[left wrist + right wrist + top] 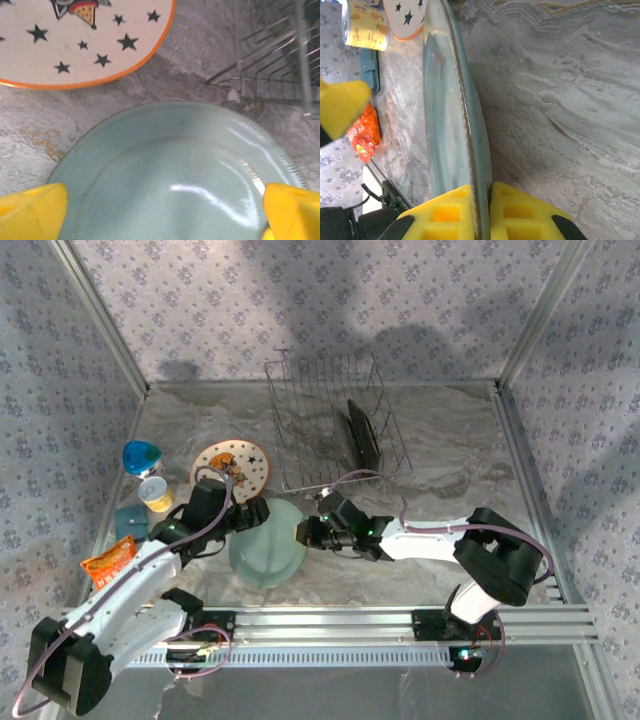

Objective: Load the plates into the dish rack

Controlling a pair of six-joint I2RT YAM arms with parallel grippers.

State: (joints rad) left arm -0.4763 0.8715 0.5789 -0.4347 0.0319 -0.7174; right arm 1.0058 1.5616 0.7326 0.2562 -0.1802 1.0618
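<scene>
Teal plate at near edge of worktop, middle; rim pinched tight in right hand. Left hand spread wide over opposite rim, fingers flanking plate; contact unclear. Star plate flat just beyond, toward left edge, apart from teal one. Rack at far edge, centre; black plate standing upright in its right side.

The place is a laboratory robot cell. Aluminium posts frame patterned wall panels. A marble-print table carries an aluminium rail, onto which the left arm and right arm are bolted.
</scene>
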